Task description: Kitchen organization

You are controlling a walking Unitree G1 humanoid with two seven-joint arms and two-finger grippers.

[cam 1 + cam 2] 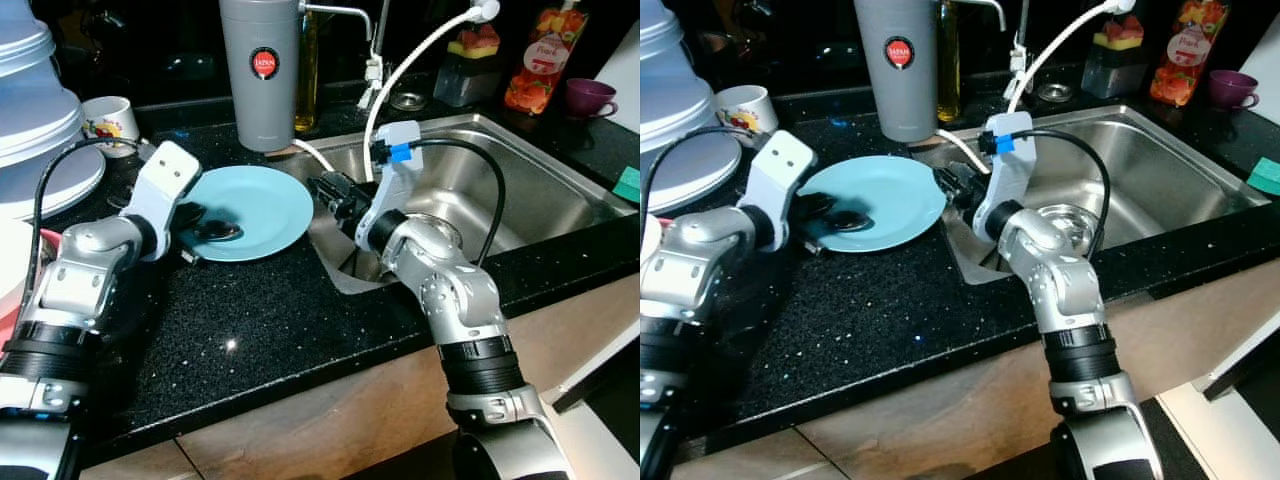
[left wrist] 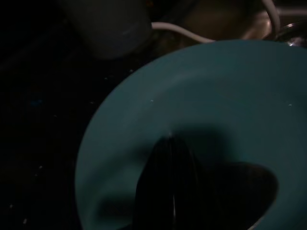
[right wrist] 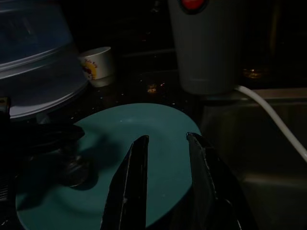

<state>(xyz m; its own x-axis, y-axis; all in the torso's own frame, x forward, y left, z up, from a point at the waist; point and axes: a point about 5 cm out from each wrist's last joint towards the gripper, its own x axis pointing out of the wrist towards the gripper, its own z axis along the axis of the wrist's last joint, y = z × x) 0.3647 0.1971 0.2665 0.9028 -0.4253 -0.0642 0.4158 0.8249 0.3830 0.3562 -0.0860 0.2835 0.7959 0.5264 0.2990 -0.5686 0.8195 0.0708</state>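
Left gripper (image 1: 215, 231) lay low over the plate (image 1: 262, 205), its black fingers closed together and pressing on, or just above, the plate's near-left part; whether they pinched the rim could not be told. Right gripper (image 3: 165, 143) pointed leftward at the plate's right edge, fingers parted with a clear gap and nothing between them, as its wrist view showed.

The plate, a teal one, sat flat on the black tabletop (image 1: 270, 320), just left of the sink (image 1: 520, 190) and near a grey canister (image 1: 262, 70) behind it.

The step in hand looked like setting a spoon down on the plate with the left arm. To do it well, the right gripper would need only to stay clear, while the left laid the spoon down gently and let go, so the plate would not skate on the smooth stone. A white hose (image 1: 420, 55) arched close over the right arm, so any move of that arm should stay low and slow.

Both arms were bent at the elbow, forearms converging on the plate from either side, the right wrist turned in over the sink's left edge.
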